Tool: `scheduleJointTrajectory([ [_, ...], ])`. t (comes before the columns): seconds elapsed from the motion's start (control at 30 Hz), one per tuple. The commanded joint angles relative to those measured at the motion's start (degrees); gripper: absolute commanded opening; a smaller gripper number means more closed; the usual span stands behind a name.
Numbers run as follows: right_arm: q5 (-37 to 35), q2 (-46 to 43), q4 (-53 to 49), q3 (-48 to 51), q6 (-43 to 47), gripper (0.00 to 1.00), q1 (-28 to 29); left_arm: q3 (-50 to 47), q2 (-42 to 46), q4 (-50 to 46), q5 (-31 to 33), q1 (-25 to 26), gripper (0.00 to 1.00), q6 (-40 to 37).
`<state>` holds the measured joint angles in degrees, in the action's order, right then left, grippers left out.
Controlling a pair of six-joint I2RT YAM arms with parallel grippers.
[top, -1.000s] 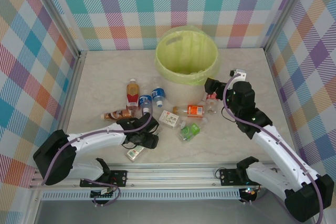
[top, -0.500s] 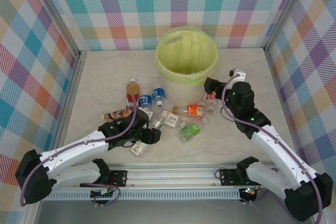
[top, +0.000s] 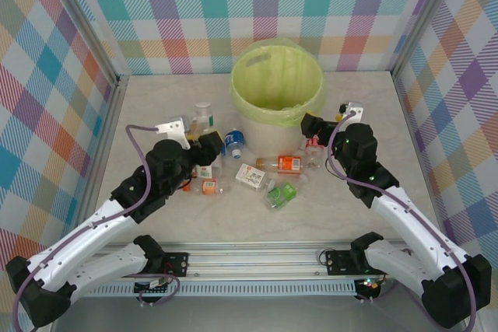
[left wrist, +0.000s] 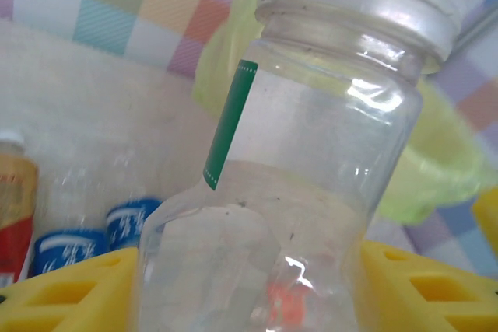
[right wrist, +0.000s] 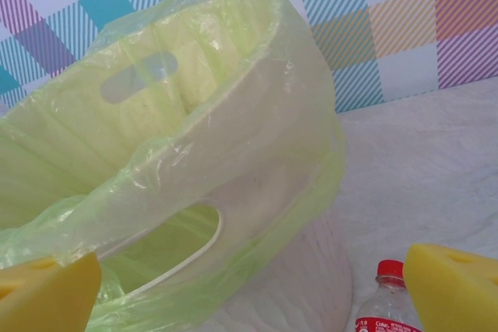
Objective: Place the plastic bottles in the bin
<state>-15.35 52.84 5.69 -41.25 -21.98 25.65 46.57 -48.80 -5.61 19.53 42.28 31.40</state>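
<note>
Bottle (left wrist: 311, 161) clamped in left gripper (top: 205, 131), bin (top: 257, 114) nearby

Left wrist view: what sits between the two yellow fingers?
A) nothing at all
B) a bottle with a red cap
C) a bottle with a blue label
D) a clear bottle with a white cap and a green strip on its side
D: the left gripper is shut on the clear bottle, which has a white cap on top and a green strip down its side.
</note>
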Motion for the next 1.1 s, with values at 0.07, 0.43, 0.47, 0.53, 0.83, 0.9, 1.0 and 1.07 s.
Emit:
scheduleJointTrajectory([
  [0.07, 3.2, 0.4, 2.5, -3.2, 3.5, 1.0, 0.2, 3.5, -5.7, 22.5, 5.3, -1.1, 0.41, -3.2],
  [0.43, 3.1, -4.1, -0.9, -2.9, 4.7, 1.0, 0.2, 24.6, -27.0, 31.5, -9.8, -5.9, 0.41, -20.4],
  [0.47, 3.2, -4.4, -1.3, -2.8, 4.8, 1.0, 0.2, 26.3, -28.6, 31.6, -10.8, -5.9, 0.41, -21.5],
  [0.53, 3.5, -4.9, -2.6, -3.1, 5.0, 1.0, 0.2, 30.3, -31.6, 31.8, -13.7, -5.9, 0.41, -23.9],
  [0.83, 2.4, -5.7, -11.3, -4.9, 2.5, 1.0, 0.2, 39.9, -39.9, 25.7, -17.9, -6.0, 0.42, -30.4],
  [0.9, 2.1, -7.3, -9.3, -2.5, 2.6, 1.0, 0.2, 41.7, -42.0, 24.3, -18.7, -6.0, 0.42, -31.3],
  [1.0, 1.0, -8.8, -9.6, -1.0, 1.4, 1.0, 0.2, 44.5, -45.0, 21.3, -19.1, -6.0, 0.42, -31.5],
  [1.07, -0.1, -8.8, -12.1, -1.6, 1.0, 1.0, 0.2, 45.4, -46.7, 20.3, -19.4, -6.0, 0.42, -31.3],
])
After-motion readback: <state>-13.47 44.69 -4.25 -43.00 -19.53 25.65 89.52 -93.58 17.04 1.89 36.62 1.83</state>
